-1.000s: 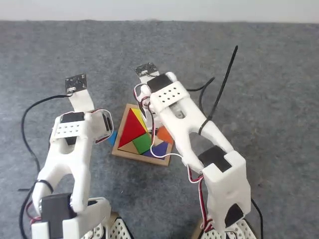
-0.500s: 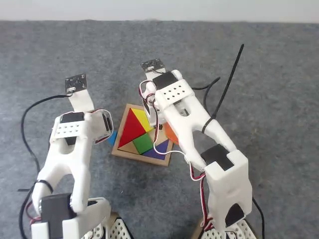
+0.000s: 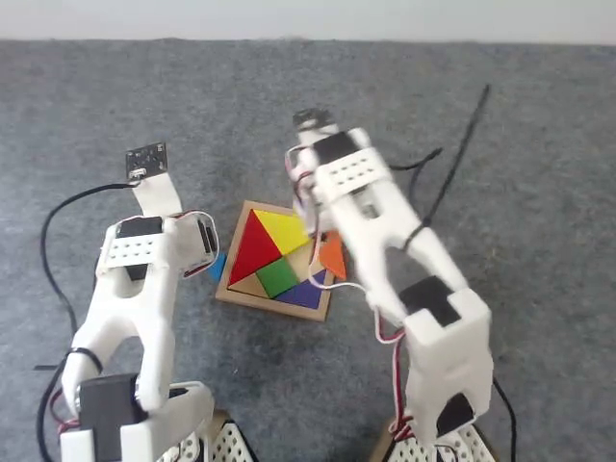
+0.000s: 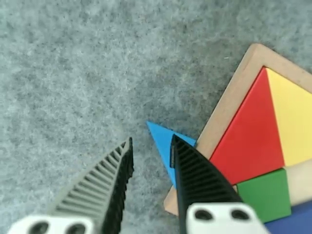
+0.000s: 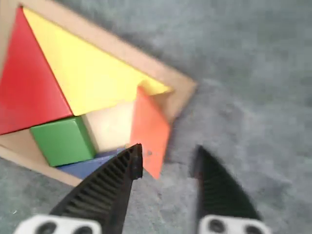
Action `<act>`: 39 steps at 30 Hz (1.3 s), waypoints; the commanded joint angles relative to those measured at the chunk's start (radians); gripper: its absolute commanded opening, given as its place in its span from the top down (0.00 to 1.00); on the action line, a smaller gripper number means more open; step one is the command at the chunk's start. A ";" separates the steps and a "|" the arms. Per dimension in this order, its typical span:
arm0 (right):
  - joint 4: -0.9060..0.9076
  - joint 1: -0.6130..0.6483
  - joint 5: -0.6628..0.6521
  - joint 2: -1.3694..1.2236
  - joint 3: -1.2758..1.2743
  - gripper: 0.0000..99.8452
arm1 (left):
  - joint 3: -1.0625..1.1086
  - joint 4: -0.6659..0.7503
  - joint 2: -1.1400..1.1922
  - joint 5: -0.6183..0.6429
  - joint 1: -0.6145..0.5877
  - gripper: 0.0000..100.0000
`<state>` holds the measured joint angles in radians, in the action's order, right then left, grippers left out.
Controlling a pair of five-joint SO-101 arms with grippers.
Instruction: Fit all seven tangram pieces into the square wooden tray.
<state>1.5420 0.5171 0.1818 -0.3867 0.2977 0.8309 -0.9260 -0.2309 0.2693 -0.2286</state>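
Note:
The square wooden tray (image 3: 232,289) holds a red triangle (image 3: 252,248), a yellow triangle (image 3: 286,229), a green square (image 3: 277,277) and a dark blue piece (image 3: 306,290). An orange piece (image 5: 150,130) lies tilted across the tray's rim (image 5: 181,92), partly inside and partly on the carpet. My right gripper (image 5: 168,153) hovers open just over its outer end, holding nothing. A small blue triangle (image 4: 163,142) lies on the carpet against the tray's opposite rim (image 4: 229,100). My left gripper (image 4: 151,157) stands open above it, one finger (image 4: 187,170) over its edge.
Grey carpet surrounds the tray on every side. Bare wood (image 5: 113,126) shows inside the tray between the yellow triangle, the green square and the orange piece. Both white arms (image 3: 135,289) (image 3: 385,231) flank the tray, with black cables trailing beside them.
The right arm has swung to the right, away from the tray's middle, uncovering the yellow triangle and the orange piece at the rim. The left arm has kept still.

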 commanded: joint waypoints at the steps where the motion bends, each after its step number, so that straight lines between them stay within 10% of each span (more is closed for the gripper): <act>1: 0.035 -0.099 0.014 0.208 0.008 0.99 | -0.007 0.014 -0.049 -0.006 -0.008 0.87; 12: -0.314 -0.490 0.012 0.297 -0.232 0.95 | -0.007 0.012 -0.049 -0.006 -0.008 0.87; 21: -0.223 -0.515 0.129 0.272 -0.160 0.52 | -0.007 0.015 -0.044 -0.005 -0.008 0.87; 33: -0.200 -0.507 0.031 0.272 -0.155 0.54 | -0.007 0.017 -0.043 -0.005 -0.008 0.87; 39: -0.202 -0.509 -0.029 0.272 -0.152 0.88 | -0.007 0.017 -0.043 -0.005 -0.008 0.87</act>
<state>1.3395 0.0123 0.1987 -0.1197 0.0905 0.8309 -0.9260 -0.2309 0.2693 -0.2286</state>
